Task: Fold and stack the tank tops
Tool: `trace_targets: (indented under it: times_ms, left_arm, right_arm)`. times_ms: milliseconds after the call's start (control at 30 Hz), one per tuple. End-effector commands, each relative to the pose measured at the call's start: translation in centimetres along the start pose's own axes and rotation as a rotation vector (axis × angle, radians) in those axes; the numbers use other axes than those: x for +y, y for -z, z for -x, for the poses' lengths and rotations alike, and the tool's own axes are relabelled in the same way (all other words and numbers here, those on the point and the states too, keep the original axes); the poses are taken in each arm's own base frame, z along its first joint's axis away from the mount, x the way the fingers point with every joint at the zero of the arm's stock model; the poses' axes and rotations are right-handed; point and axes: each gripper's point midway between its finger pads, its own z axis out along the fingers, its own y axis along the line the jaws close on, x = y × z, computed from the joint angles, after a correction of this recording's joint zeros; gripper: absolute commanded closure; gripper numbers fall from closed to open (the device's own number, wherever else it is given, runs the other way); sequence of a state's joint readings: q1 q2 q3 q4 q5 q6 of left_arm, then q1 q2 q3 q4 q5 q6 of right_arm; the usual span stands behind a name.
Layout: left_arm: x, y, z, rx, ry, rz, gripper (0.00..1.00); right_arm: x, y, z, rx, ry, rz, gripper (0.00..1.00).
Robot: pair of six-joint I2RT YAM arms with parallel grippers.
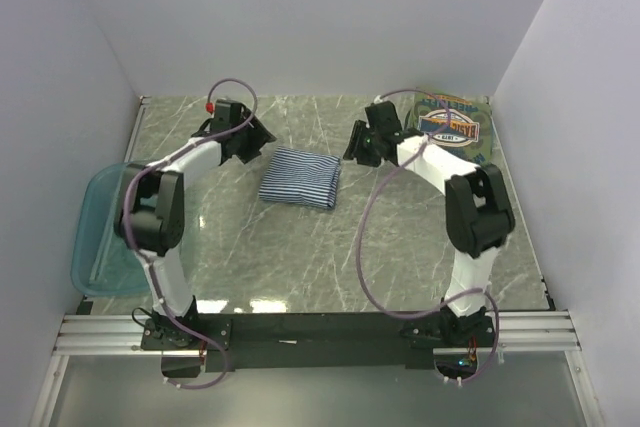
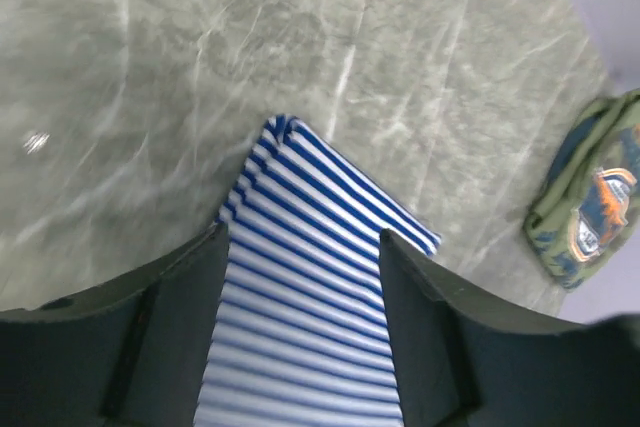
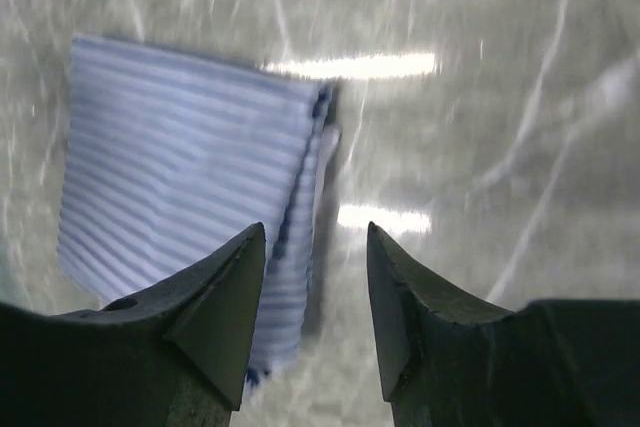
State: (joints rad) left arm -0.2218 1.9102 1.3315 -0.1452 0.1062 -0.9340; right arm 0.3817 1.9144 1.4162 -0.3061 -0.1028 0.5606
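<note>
2 arms (image 1: pixel 172 282), white links, black joints, looping lilac cables (image 1: pixel 362 247), red plug (image 1: pixel 209 105), black jaws

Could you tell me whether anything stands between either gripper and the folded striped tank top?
Nothing visible does. The striped tank top lies on the marble table, with the left gripper and right gripper both open close to it.

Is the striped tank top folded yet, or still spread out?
Folded. The striped tank top lies as a small neat rectangle, and the right wrist view shows stacked layers along one edge.
</note>
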Motion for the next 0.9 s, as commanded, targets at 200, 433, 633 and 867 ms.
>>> trace_targets:
  times_ms: [200,433,633,867]
  left_arm:
    - [-2.8,6.9,-3.4,-0.069,-0.128,-0.070,0.53]
    - [-0.9,4.2,-9.6,0.057,-0.158,-0.061,0.79]
    - [3.3,2.3,-13.7,0.141,-0.160,0.008,0.83]
    - [4.9,2.9,-15.7,0.169,-0.167,0.023,0.82]
  right_arm:
    - [8.3,5.4,-6.3,-0.052,0.102,0.138,0.59]
    - [8.1,1.2,-10.8,0.074,0.075,0.138,0.71]
    - [3.1,-0.6,-14.9,0.172,-0.005,0.081,0.74]
    - [1.9,1.5,-15.2,0.150,-0.019,0.086,0.70]
